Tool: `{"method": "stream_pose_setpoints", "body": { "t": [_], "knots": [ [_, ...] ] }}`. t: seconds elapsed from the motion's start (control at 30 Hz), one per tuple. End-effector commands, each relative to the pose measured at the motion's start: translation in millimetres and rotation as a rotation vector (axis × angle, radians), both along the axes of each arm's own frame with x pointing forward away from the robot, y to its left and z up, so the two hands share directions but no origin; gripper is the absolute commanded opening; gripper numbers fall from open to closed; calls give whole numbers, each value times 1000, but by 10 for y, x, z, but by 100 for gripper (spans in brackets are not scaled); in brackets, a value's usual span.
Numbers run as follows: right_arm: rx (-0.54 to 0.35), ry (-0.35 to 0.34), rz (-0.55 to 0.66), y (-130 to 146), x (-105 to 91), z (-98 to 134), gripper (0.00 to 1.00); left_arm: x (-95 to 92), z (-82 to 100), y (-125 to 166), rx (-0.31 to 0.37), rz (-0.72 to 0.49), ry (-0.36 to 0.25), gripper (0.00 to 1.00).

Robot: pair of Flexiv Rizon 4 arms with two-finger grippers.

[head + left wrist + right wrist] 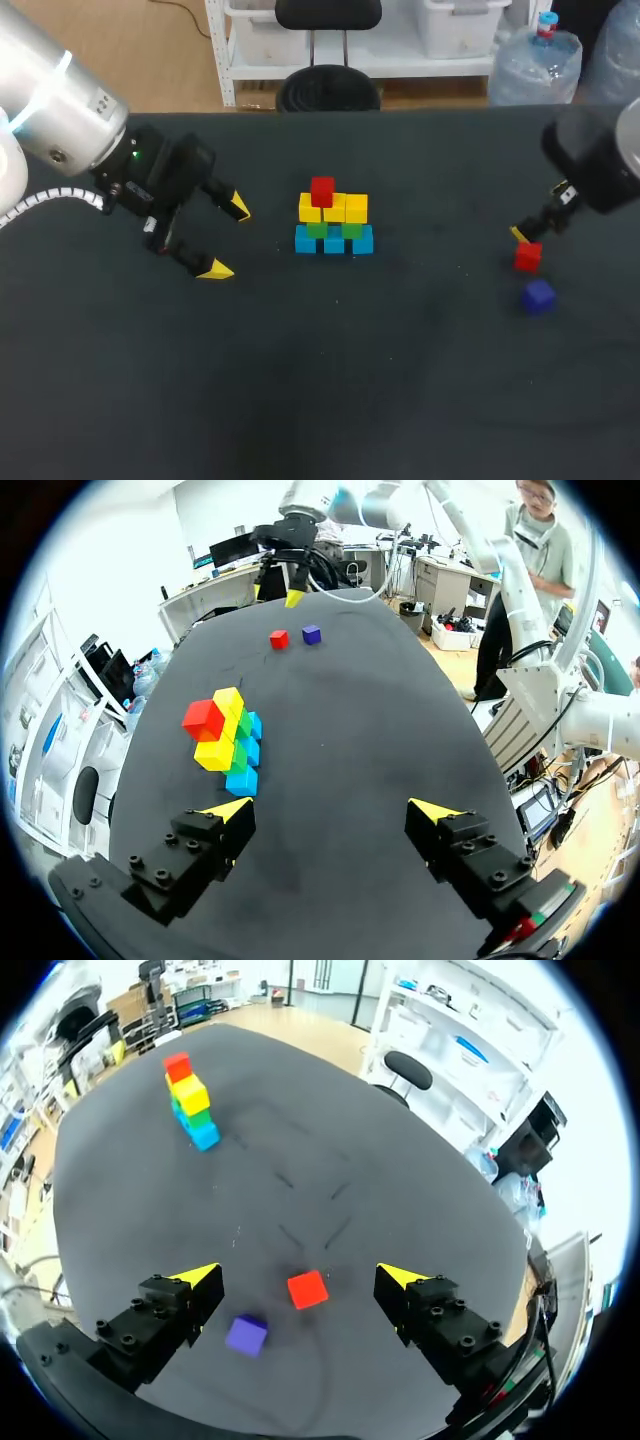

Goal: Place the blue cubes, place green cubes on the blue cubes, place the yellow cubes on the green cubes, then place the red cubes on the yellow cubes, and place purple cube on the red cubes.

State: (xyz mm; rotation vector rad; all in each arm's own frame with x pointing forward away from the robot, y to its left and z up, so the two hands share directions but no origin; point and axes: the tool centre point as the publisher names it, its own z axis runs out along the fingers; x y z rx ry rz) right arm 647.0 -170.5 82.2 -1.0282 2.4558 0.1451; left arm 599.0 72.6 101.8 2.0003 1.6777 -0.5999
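Red cube [307, 1289] and purple cube [246, 1334] lie right of cube stack [334, 222], under right gripper [298, 1276], spread wide, empty. Left gripper [225, 238] left of stack, likewise wide, empty.

Above the dark bench [350, 730] the left gripper [330, 810] holds its fingers [200, 855] wide apart, the blue, green, yellow and red stack [228, 742] ahead of them, and far beyond it a loose red cube [279, 639] sits just beside a purple cube [311, 634], below the right gripper [278, 593].

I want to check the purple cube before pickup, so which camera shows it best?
The right wrist view: the purple cube sits close, between that arm's open fingers, beside the loose red cube. The head view shows it small; the left wrist view shows it tiny and far off.
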Motion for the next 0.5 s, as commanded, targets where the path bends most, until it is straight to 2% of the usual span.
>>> {"method": "stream_pose_setpoints", "body": {
  "t": [0.03,0.27,0.5],
  "knots": [
    [-8,-6,32,-94,-97,-37,100,1,1,5,1,0,-1,100],
    [3,7,88,-207,-95,-161,100,1,1,5,1,0,-1,100],
    [19,3,212,-247,32,-279,100,1,1,5,1,0,-1,100]
  ]
}}
